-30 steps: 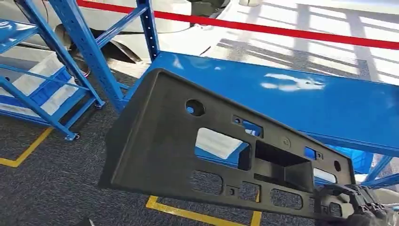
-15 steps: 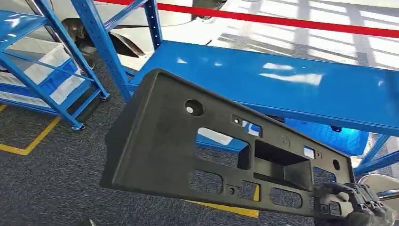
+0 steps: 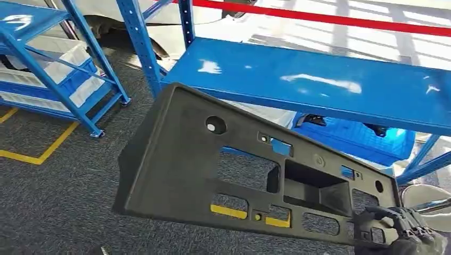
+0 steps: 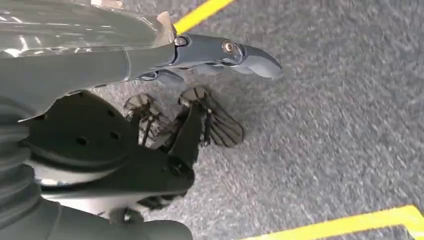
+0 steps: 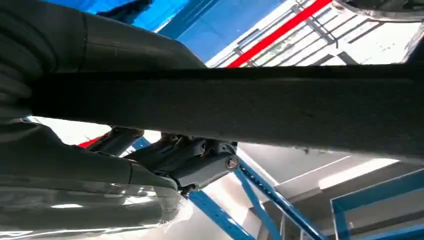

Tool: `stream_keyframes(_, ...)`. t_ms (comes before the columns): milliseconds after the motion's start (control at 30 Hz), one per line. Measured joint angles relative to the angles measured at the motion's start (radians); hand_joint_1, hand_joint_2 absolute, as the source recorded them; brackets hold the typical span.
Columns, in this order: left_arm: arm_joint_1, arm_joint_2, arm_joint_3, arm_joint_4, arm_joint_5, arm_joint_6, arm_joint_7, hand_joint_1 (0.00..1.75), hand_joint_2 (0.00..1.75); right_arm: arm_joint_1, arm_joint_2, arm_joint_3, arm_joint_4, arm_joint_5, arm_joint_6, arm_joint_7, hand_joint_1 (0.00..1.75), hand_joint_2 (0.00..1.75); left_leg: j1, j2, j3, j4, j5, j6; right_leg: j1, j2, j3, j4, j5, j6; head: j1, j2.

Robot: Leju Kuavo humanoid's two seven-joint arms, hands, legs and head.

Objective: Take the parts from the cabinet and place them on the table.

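Observation:
A large black plastic panel (image 3: 213, 164) with several cut-outs hangs tilted in front of me in the head view. My right hand (image 3: 401, 234) grips its lower right corner at the picture's bottom right. In the right wrist view the panel's dark edge (image 5: 260, 107) crosses the picture, with my right hand (image 5: 187, 160) clamped around it. Beyond the panel stands the blue table (image 3: 319, 85), its top bare. My left hand (image 4: 210, 55) hangs over grey carpet, its fingers stretched out and holding nothing.
Blue shelving (image 3: 58, 64) with white and blue bins stands at the left. A blue crate (image 3: 356, 141) sits under the table. Yellow floor lines (image 3: 40, 154) mark the grey carpet. A red barrier band (image 3: 330, 20) runs behind the table.
The whole view has shifted: the table and shelving have slid right and higher in the picture, so the camera moved. The panel stays in my right hand in the same pose.

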Motion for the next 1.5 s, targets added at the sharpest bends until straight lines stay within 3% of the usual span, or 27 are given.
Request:
stream_keyframes(100,0.001,0.001,0.000,0.000,-0.002,0.000,0.001,0.00,1.75,0.001,-0.001,0.000,0.000,-0.001,0.000,0.000,1.75,1.75,0.006,0.001,-0.018,-0.002,0.030,-0.017,0.005,0.000,-0.004,-0.021,0.003,-0.002,-0.002,0.000)
stream_keyframes(133,0.001,0.003,0.001,0.000,-0.001,0.001,0.001,0.00,1.75,0.001,-0.001,0.000,0.000,-0.001,0.000,0.000,1.75,1.75,0.007,0.000,-0.028,0.006,0.022,-0.021,-0.011,-0.008,-0.013,-0.036,0.022,-0.008,-0.001,0.000)
stream_keyframes(200,0.000,0.003,0.001,0.000,-0.001,0.002,0.001,0.00,1.75,-0.001,-0.002,0.001,0.000,-0.001,0.000,0.000,1.75,1.75,0.009,-0.007,-0.054,0.075,-0.085,-0.030,-0.007,-0.010,-0.047,-0.023,0.040,-0.018,-0.003,0.000)
stream_keyframes(267,0.000,0.003,0.001,0.000,-0.001,0.002,0.001,0.00,1.75,0.001,-0.002,0.002,0.001,-0.001,0.000,0.001,1.75,1.75,0.015,-0.008,-0.087,0.235,-0.197,-0.038,-0.004,-0.012,-0.090,-0.006,0.059,-0.017,-0.003,0.000)
stream_keyframes(300,0.000,0.004,0.001,0.000,-0.001,0.002,0.001,0.00,1.75,0.000,-0.002,0.002,0.001,-0.003,0.000,0.001,1.75,1.75,0.016,-0.008,-0.094,0.300,-0.208,-0.041,-0.004,-0.014,-0.112,0.005,0.068,-0.016,-0.003,0.000)
stream_keyframes(333,0.000,0.004,0.001,0.000,-0.001,0.002,0.001,0.00,1.75,0.000,-0.002,0.002,0.001,-0.003,0.000,0.001,1.75,1.75,0.017,-0.008,-0.087,0.325,-0.187,-0.042,-0.005,-0.015,-0.135,0.017,0.074,-0.015,-0.003,0.000)
stream_keyframes(367,0.000,0.004,0.001,0.000,-0.001,0.002,0.001,0.00,1.75,0.001,-0.002,0.002,0.002,-0.003,0.000,0.001,1.75,1.75,0.018,-0.008,-0.062,0.311,-0.149,-0.044,-0.005,-0.015,-0.157,0.030,0.081,-0.013,-0.003,0.000)
stream_keyframes(433,-0.001,0.004,0.001,0.000,-0.001,0.002,0.001,0.00,1.75,0.001,-0.002,0.002,0.003,-0.003,0.000,0.001,1.75,1.75,0.021,-0.008,0.036,0.184,-0.087,-0.044,-0.007,-0.015,-0.200,0.059,0.091,-0.006,-0.003,0.000)
stream_keyframes(500,-0.001,0.004,0.001,0.000,-0.001,0.002,0.001,0.00,1.75,0.001,-0.002,0.002,0.003,-0.003,-0.001,0.002,1.75,1.75,0.020,-0.009,0.144,0.016,-0.129,-0.037,-0.003,-0.014,-0.228,0.090,0.097,0.002,-0.003,0.000)
stream_keyframes(567,-0.001,0.004,0.001,0.000,-0.001,0.002,0.001,0.00,1.75,0.001,-0.002,0.001,0.003,-0.003,-0.001,0.002,1.75,1.75,0.016,-0.010,0.141,0.004,-0.139,-0.027,-0.005,-0.015,-0.237,0.090,0.116,0.012,-0.002,0.000)
stream_keyframes(633,0.001,0.002,0.001,0.000,0.000,0.002,0.003,0.00,1.75,0.002,-0.003,0.001,0.003,-0.003,-0.001,0.003,1.75,1.75,0.022,-0.007,0.127,0.001,-0.116,-0.008,-0.006,-0.010,-0.245,0.091,0.124,0.025,-0.002,0.000)
stream_keyframes(700,-0.002,0.002,0.001,0.000,-0.001,0.002,0.004,0.00,1.75,0.003,-0.004,0.001,0.003,-0.003,-0.001,0.004,1.75,1.75,0.022,-0.002,0.105,0.002,-0.095,0.008,-0.012,-0.007,-0.260,0.147,0.026,0.040,0.001,0.000)
stream_keyframes(767,-0.002,0.002,0.001,0.000,-0.001,0.002,0.003,0.00,1.75,0.003,-0.005,0.001,0.004,-0.003,-0.001,0.004,1.75,1.75,0.019,0.001,0.078,0.003,-0.074,0.011,-0.020,-0.007,-0.286,0.287,-0.082,0.051,0.000,0.000)
stream_keyframes(800,-0.002,0.002,0.001,0.000,-0.001,0.002,0.003,0.00,1.75,0.004,-0.006,0.001,0.006,-0.003,-0.001,0.004,1.75,1.75,0.019,0.002,0.062,0.004,-0.062,0.011,-0.023,-0.007,-0.295,0.353,-0.103,0.054,0.000,0.000)
stream_keyframes(833,-0.002,0.002,0.001,0.000,-0.001,0.002,0.003,0.00,1.75,0.003,-0.006,0.000,0.008,-0.004,-0.001,0.004,1.75,1.75,0.018,0.003,0.046,0.006,-0.051,0.010,-0.025,-0.007,-0.289,0.385,-0.090,0.055,0.000,0.000)
stream_keyframes(867,-0.002,0.002,0.001,0.000,-0.001,0.002,0.003,0.00,1.75,0.004,-0.006,0.000,0.009,-0.004,-0.001,0.004,1.75,1.75,0.018,0.004,0.030,0.008,-0.041,0.008,-0.026,-0.007,-0.263,0.371,-0.053,0.056,0.000,0.000)
stream_keyframes(933,-0.002,0.002,0.001,0.000,-0.001,0.002,0.003,0.00,1.75,0.003,-0.008,0.000,0.009,-0.004,-0.001,0.005,1.75,1.75,0.018,0.003,0.006,0.011,-0.023,0.005,-0.025,-0.006,-0.165,0.242,0.018,0.053,0.000,0.000)
stream_keyframes(1000,-0.002,0.002,0.001,0.000,-0.001,0.002,0.002,0.00,1.75,0.001,-0.008,0.001,0.009,-0.004,-0.001,0.005,1.75,1.75,0.012,0.001,-0.005,0.014,-0.010,-0.004,-0.020,0.006,-0.032,0.045,0.017,0.040,0.000,0.000)
stream_keyframes(1033,-0.002,0.002,0.001,0.000,-0.001,0.002,0.002,0.00,1.75,0.000,-0.008,0.001,0.008,-0.005,-0.001,0.005,1.75,1.75,0.013,0.001,-0.007,0.013,0.002,-0.010,-0.020,0.006,-0.010,-0.006,-0.001,0.036,-0.002,0.000)
stream_keyframes(1133,-0.001,0.002,0.001,0.000,-0.001,0.002,0.002,0.00,1.75,0.003,-0.009,0.000,0.008,-0.006,-0.001,0.006,1.75,1.75,0.017,0.000,-0.022,0.007,0.024,-0.029,-0.015,0.005,-0.031,-0.010,0.016,0.021,-0.002,0.000)
stream_keyframes(1200,-0.001,0.003,0.001,0.000,-0.001,0.002,-0.002,0.00,1.75,0.001,-0.010,0.001,0.009,-0.007,-0.001,0.010,1.75,1.75,0.021,-0.006,-0.044,0.057,-0.049,-0.036,-0.021,-0.003,-0.045,-0.011,0.032,-0.001,-0.003,0.000)
stream_keyframes(1267,-0.001,0.003,0.001,0.000,-0.001,0.002,-0.003,0.00,1.75,0.001,-0.010,0.002,0.011,-0.009,-0.001,0.018,1.75,1.75,0.021,-0.008,-0.095,0.215,-0.151,-0.040,-0.018,-0.005,-0.065,-0.005,0.044,-0.005,-0.003,0.000)
stream_keyframes(1300,-0.001,0.004,0.001,0.000,-0.001,0.002,-0.003,0.00,1.75,0.001,-0.010,0.002,0.013,-0.012,-0.001,0.022,1.75,1.75,0.021,-0.008,-0.115,0.286,-0.176,-0.042,-0.016,-0.007,-0.076,0.000,0.048,-0.006,-0.003,0.000)
stream_keyframes(1333,-0.001,0.004,0.001,0.000,-0.001,0.002,-0.003,0.00,1.75,0.001,-0.011,0.002,0.015,-0.016,-0.001,0.025,1.75,1.75,0.021,-0.008,-0.121,0.324,-0.177,-0.044,-0.015,-0.008,-0.087,0.007,0.051,-0.007,-0.002,0.000)
stream_keyframes(1400,-0.002,0.004,0.001,0.000,-0.001,0.002,-0.003,0.00,1.75,0.001,-0.012,0.003,0.018,-0.024,-0.001,0.038,1.75,1.75,0.021,-0.008,-0.062,0.252,-0.126,-0.041,-0.014,-0.008,-0.105,0.025,0.051,-0.006,-0.002,0.000)
stream_keyframes(1467,-0.002,0.004,0.001,0.000,-0.001,0.002,-0.004,0.00,1.75,0.000,-0.017,0.007,0.019,-0.025,-0.001,0.055,1.75,1.75,0.021,-0.008,0.040,0.075,-0.057,-0.032,-0.013,-0.006,-0.118,0.044,0.047,-0.002,-0.003,0.000)
stream_keyframes(1500,-0.002,0.004,0.001,0.000,-0.001,0.002,-0.004,0.00,1.75,0.000,-0.019,0.010,0.019,-0.026,-0.001,0.058,1.75,1.75,0.018,-0.008,0.061,0.045,-0.076,-0.027,-0.009,-0.007,-0.129,0.050,0.045,0.002,-0.002,0.000)
